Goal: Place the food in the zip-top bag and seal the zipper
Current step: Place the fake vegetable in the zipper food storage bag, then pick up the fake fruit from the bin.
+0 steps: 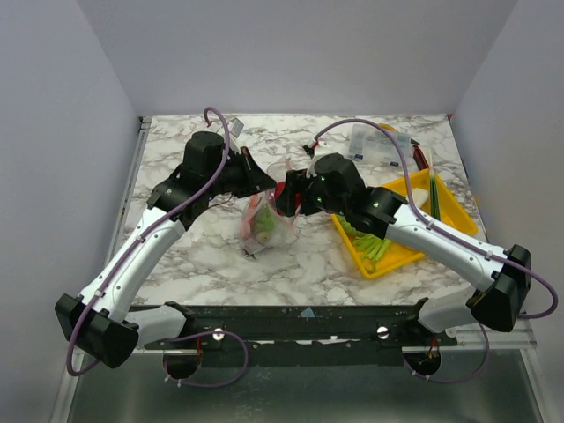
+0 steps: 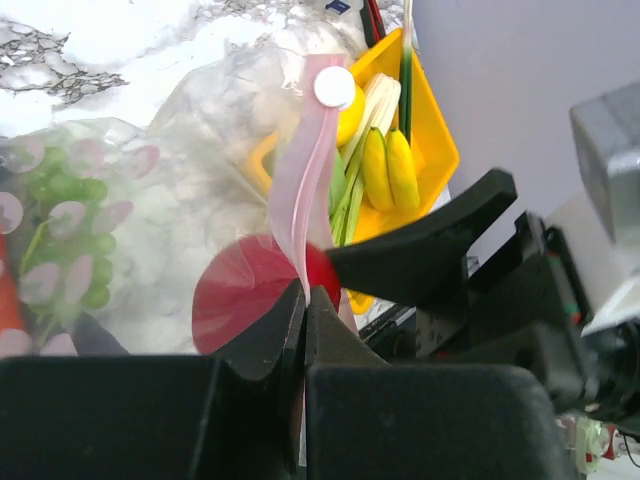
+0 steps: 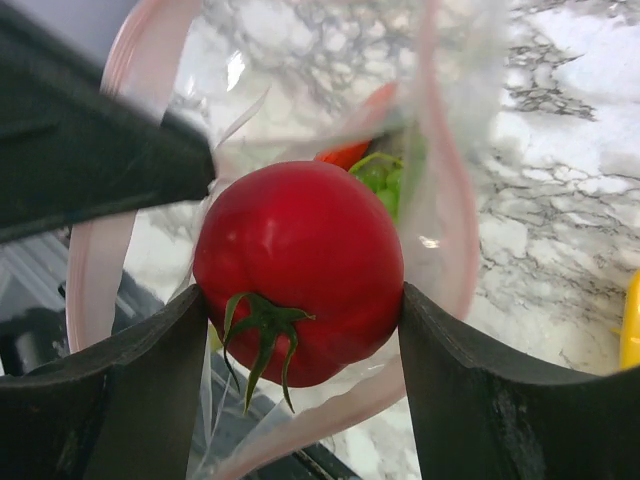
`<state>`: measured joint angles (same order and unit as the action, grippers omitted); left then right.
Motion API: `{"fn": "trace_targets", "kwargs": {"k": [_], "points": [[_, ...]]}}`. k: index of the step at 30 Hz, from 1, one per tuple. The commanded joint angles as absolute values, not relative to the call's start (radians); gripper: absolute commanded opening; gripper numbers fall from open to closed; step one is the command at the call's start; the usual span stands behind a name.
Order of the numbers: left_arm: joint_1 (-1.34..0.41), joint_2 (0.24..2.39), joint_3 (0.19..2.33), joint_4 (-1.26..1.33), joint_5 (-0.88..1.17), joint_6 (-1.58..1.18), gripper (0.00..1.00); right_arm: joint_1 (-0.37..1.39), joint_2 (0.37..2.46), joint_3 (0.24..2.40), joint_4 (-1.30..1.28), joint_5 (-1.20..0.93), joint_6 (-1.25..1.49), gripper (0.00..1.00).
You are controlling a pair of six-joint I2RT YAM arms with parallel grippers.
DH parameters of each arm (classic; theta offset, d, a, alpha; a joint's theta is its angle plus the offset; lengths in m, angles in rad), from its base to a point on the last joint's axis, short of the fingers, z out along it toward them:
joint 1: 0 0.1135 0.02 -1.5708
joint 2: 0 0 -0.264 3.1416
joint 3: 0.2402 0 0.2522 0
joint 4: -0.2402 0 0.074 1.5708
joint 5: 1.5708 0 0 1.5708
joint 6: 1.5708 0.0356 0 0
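- Holding the zipper (image 2: 312,170) — my left gripper (image 2: 305,302) is clamped on it.
- My right gripper (image 3: 303,305) grasps the red fruit (image 3: 300,245) at the zip-top bag (image 1: 278,231) mouth.

marble table (image 1: 203,256) | yellow tray (image 1: 456,207) (right side) | clear box (image 1: 374,145) far edge

White marble table (image 1: 300,260) with grey veins. Glossy red tomato (image 3: 300,250), green calyx. Clear bag (image 1: 280,231); pale pink zipper (image 2: 305,190) with a white round spot on it. Through the bag, green and orange-red food (image 3: 382,172). Yellow tray (image 1: 460,208) with green stalks (image 1: 372,245) and yellow bananas (image 2: 390,170). Black left gripper (image 2: 305,310), black right gripper (image 3: 302,300). White arms (image 1: 141,256) with black joints; purple cables (image 1: 222,132). Pale grey-lilac walls (image 1: 308,53).
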<state>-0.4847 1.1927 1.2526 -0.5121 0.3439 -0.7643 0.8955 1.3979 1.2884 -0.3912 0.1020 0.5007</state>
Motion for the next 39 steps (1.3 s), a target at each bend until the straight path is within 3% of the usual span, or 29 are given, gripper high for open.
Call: {"fn": "trace_targets", "kwargs": {"k": [1,7,12,20,30,39], "points": [[-0.488,1.176,1.306,-0.531,0.315,-0.712,0.0,0.95,1.42,1.368,-0.52,0.141,0.404,0.26],[-0.487,1.168,1.314,-0.554,0.32,-0.702,0.0,0.963,1.455,1.482,-0.585,0.186,0.441,0.76],[-0.485,1.17,1.323,-0.585,0.295,-0.686,0.0,0.963,1.457,1.565,-0.673,0.224,0.499,0.99],[-0.474,1.188,1.358,-0.634,0.284,-0.64,0.0,0.919,1.347,1.574,-0.746,0.414,0.572,0.98],[-0.465,1.19,1.376,-0.677,0.281,-0.584,0.0,0.414,1.17,1.264,-0.719,0.324,0.681,0.92],[-0.465,1.186,1.36,-0.669,0.302,-0.591,0.0,0.32,1.198,1.028,-0.641,0.418,1.015,0.88]]}}
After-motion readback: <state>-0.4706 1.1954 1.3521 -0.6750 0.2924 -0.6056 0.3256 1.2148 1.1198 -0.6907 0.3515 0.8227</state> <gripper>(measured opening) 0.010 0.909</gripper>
